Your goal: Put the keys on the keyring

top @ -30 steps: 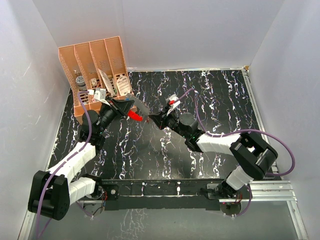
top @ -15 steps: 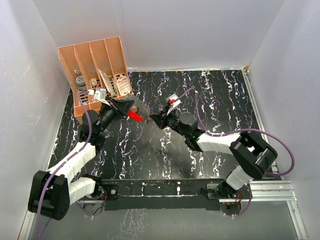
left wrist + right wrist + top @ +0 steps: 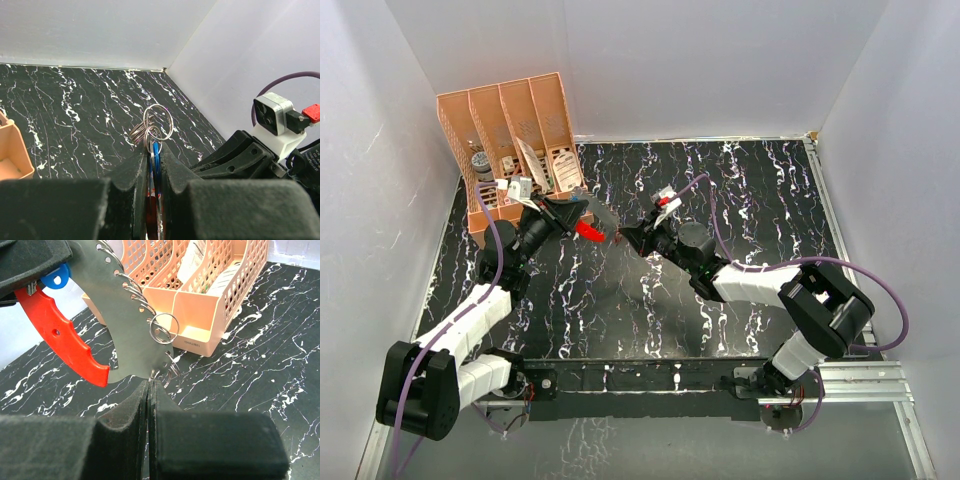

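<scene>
Left wrist view: left end effector (image 3: 154, 155), almost closed, clamps the keyring (image 3: 70, 337) and blue key (image 3: 55, 277). Right end effector (image 3: 148, 384), fully closed, sits at the keyring's lower edge.

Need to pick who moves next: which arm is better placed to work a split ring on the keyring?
Right. The left gripper is clamped on the keyring, holding it above the table; the right gripper, shut, has its tips right at a split ring.
</scene>
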{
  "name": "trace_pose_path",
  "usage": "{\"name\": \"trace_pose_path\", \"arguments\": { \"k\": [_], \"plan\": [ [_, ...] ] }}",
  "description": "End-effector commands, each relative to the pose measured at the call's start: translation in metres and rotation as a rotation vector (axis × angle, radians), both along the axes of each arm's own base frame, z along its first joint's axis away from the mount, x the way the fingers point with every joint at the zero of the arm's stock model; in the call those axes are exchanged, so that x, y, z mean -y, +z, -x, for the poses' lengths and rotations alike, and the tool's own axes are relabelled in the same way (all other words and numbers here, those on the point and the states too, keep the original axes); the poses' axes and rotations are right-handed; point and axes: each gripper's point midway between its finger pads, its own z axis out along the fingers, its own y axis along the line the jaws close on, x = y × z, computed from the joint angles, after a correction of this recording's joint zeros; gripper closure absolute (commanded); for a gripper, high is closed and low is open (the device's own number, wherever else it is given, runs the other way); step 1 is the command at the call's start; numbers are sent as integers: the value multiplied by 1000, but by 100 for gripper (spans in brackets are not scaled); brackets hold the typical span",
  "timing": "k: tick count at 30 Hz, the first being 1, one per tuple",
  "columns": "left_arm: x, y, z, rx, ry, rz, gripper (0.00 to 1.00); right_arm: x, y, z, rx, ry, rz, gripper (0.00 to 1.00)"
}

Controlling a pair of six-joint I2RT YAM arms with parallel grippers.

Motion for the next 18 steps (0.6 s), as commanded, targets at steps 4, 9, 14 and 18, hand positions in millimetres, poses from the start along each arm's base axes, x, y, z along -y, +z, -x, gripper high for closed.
{"name": "trace_pose_path", "arguments": {
  "k": [4,9,14,18],
  "plan": [
    [0,38,3,108,-11,24,100,-3,31,-12,50,-23,-58,100],
    [0,38,2,107,-10,23,100,0,29,-14,43,-42,-51,100],
    [0,36,2,104,-10,24,100,3,28,-16,36,-55,-46,100],
    [0,37,2,106,-8,24,100,3,28,-15,37,-57,-44,100]
  ]
}}
